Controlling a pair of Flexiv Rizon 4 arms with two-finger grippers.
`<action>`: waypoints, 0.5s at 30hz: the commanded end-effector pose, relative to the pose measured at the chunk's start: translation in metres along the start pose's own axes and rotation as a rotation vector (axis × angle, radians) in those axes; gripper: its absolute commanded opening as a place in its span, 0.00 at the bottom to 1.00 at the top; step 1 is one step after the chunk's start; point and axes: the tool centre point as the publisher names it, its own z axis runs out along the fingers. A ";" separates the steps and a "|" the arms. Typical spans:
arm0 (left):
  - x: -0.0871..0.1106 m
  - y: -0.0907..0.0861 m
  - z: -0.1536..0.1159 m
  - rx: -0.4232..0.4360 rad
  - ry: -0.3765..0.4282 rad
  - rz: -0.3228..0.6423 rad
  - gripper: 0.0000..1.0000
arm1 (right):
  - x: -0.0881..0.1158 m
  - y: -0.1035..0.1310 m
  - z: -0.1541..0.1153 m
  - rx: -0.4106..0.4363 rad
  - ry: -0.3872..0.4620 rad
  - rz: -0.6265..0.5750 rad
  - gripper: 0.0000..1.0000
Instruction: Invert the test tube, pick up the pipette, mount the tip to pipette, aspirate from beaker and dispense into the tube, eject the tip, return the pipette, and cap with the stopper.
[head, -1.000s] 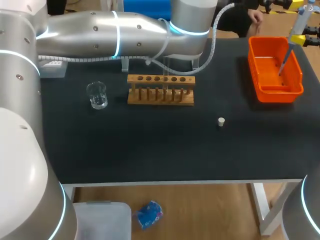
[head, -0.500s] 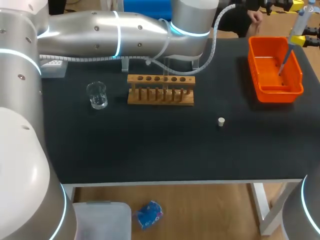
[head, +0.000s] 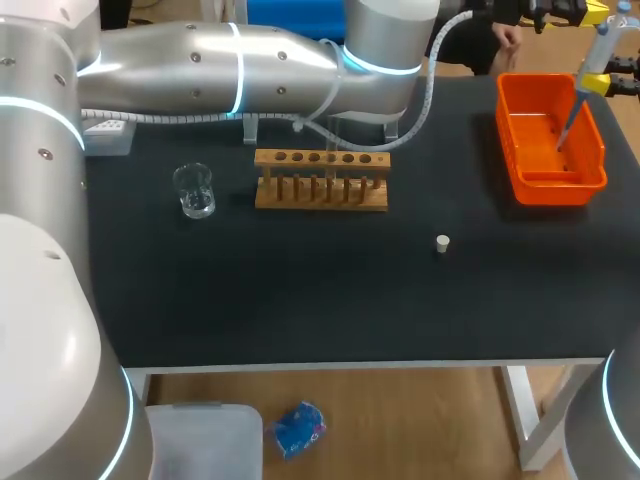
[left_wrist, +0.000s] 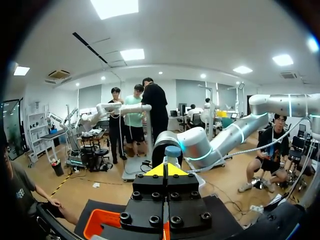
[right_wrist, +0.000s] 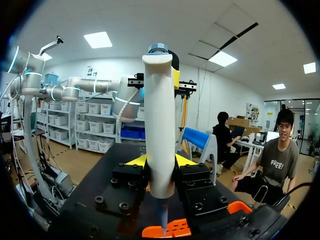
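At the upper right of the head view, the right gripper (right_wrist: 160, 161) clamps the white pipette (right_wrist: 159, 115) upright, yellow fingers pressed to both its sides. The pipette's thin tip (head: 567, 125) hangs over the orange bin (head: 590, 150), which sits at the table's (head: 300, 290) upper right. The left arm (head: 230, 65) sweeps in from the upper left and leaves the frame at top centre. In its wrist view the left gripper (left_wrist: 165, 170) has its yellow fingers pressed together with nothing between them, just short of the pipette's blue cap (left_wrist: 173, 151), the bin beneath it. The wooden rack (head: 320, 182) stands upper centre. The glass beaker (head: 194, 190), holding a little clear liquid, stands just left of the rack. The small white stopper (head: 442, 242) lies alone right of centre, well apart from the bin.
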 end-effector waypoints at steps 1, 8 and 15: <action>0.000 0.008 0.004 0.004 0.004 0.000 0.00 | -0.001 0.007 0.001 0.002 0.001 0.000 0.00; 0.003 0.010 0.002 0.010 -0.006 0.002 0.00 | -0.001 0.007 0.001 0.002 0.001 0.000 0.00; 0.005 0.017 0.004 0.021 -0.013 -0.003 0.00 | -0.001 0.007 0.001 0.002 0.001 0.000 0.00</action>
